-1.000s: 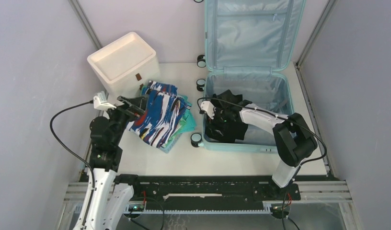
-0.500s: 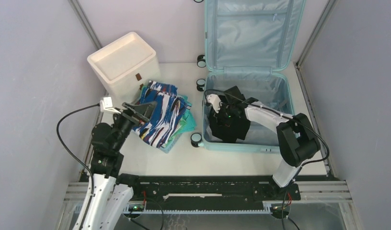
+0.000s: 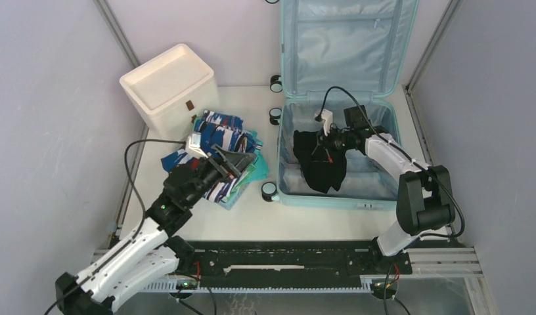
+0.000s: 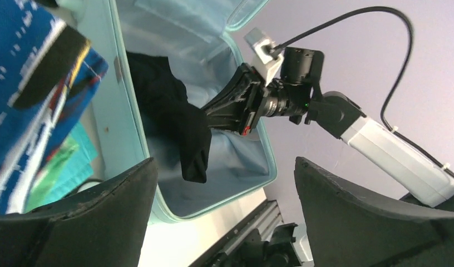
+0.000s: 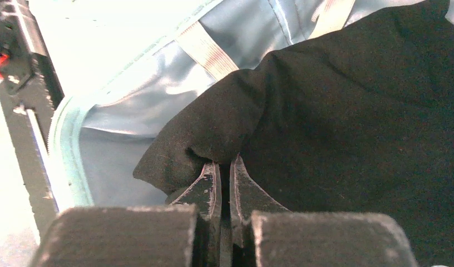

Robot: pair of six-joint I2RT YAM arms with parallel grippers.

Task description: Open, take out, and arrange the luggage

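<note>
- The luggage (image 3: 331, 202) lies open on the table (image 3: 305, 220), lid raised.
- The right pincer (image 5: 225, 167), clamped on the black garment (image 3: 321, 167), holds it up inside the luggage, likely to lift it out.
- The left pincer (image 3: 242, 161), spread wide and empty, has swung from the clothes stack (image 3: 219, 128) left of the luggage toward it.
- A second ago the right pincer sat lower, not yet closed.

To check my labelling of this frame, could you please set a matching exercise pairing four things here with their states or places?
Things:
1. right gripper
2. left gripper
3. luggage
4. patterned clothes

States or places:
a. lid standing open
b. shut on the black garment
c. open, holding nothing
d. piled on the table beside the white box

Pairs: 1-b, 2-c, 3-a, 4-d.
</note>
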